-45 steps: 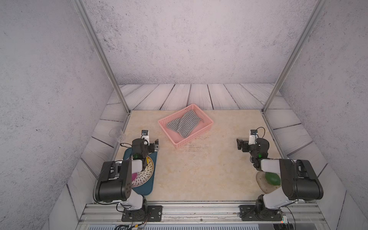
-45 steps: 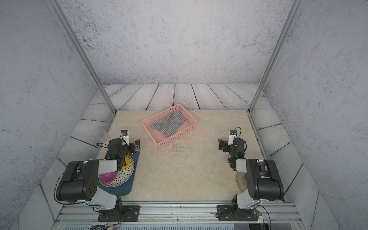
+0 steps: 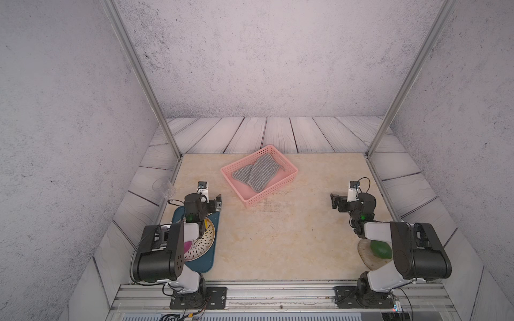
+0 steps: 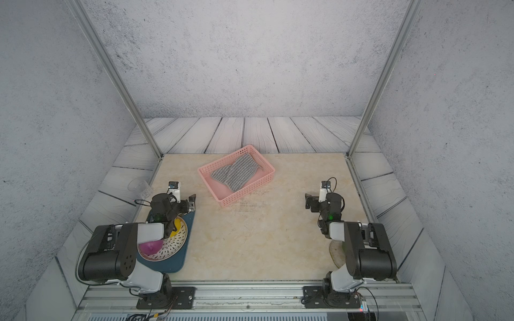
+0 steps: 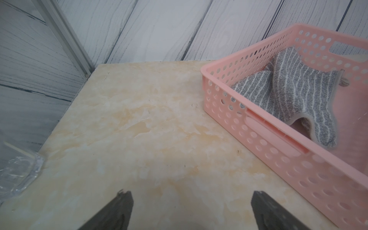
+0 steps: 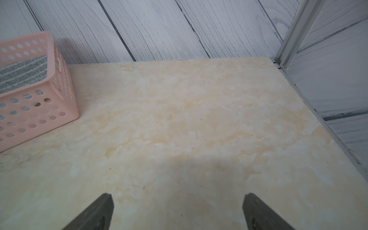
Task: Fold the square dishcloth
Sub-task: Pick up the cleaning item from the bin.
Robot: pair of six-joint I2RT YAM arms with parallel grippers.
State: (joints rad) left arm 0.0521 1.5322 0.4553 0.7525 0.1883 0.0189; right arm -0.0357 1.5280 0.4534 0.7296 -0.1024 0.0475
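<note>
Two sets of fingers stand wide apart and empty about midway back over the table. The left gripper (image 5: 191, 196) hovers over bare top, near and left of the pink basket (image 5: 258, 143), and the right gripper (image 6: 178, 197) is well off to its right. Farther back, the square dishcloth (image 3: 257, 172) lies rumpled inside that basket, one part lapped over another, touched by neither gripper. I judge that no fold has begun: the cloth has yet to be lifted out, spread flat and folded.
</note>
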